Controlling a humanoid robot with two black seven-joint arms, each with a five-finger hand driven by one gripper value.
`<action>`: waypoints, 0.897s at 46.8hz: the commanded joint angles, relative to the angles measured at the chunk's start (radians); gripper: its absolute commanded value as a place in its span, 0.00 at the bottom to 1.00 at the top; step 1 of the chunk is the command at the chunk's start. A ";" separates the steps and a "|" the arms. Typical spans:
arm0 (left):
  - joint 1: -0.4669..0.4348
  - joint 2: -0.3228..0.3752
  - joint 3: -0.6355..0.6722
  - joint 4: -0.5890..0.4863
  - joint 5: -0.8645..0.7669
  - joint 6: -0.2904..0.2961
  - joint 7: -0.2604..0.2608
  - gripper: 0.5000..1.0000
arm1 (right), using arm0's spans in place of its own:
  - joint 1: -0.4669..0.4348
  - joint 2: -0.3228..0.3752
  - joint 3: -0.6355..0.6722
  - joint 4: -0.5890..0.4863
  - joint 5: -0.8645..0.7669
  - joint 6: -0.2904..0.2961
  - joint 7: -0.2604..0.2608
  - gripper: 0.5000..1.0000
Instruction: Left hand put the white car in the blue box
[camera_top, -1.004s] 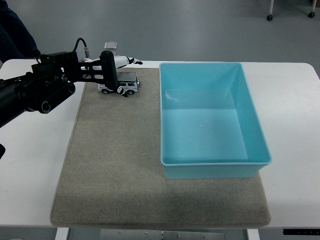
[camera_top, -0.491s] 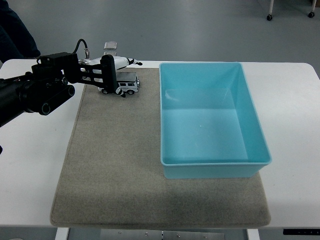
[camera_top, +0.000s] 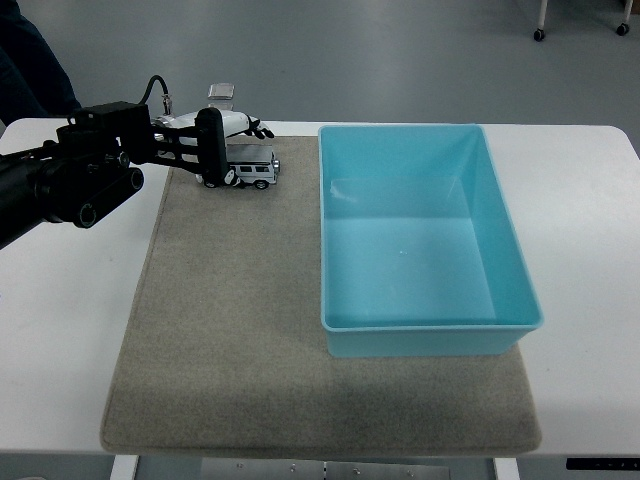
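White car on grey mat, far-left corner | left hand grasping it | blue box beside, apart

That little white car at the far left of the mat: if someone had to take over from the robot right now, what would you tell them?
Left hand: over the white car at the mat's far left corner, fingers around it; whether the grip is firm cannot be told.
Right hand: out of view.
White car: on the mat, wheels down, left of the blue box.
Blue box: on the mat's right side, nothing in it.
Done: hand has reached the car.
Left: secure the grasp, lift, carry right, release into the box.
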 joint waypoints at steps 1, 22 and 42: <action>-0.002 0.000 0.000 0.000 0.000 0.000 0.000 0.48 | 0.000 0.000 0.000 -0.002 0.000 0.000 0.000 0.87; -0.006 0.001 0.020 0.000 0.014 -0.003 -0.001 0.00 | 0.000 0.000 0.000 0.000 0.000 0.000 0.000 0.87; -0.029 0.010 -0.004 0.005 -0.015 0.000 -0.001 0.00 | 0.000 0.000 0.000 0.000 0.002 0.000 0.000 0.87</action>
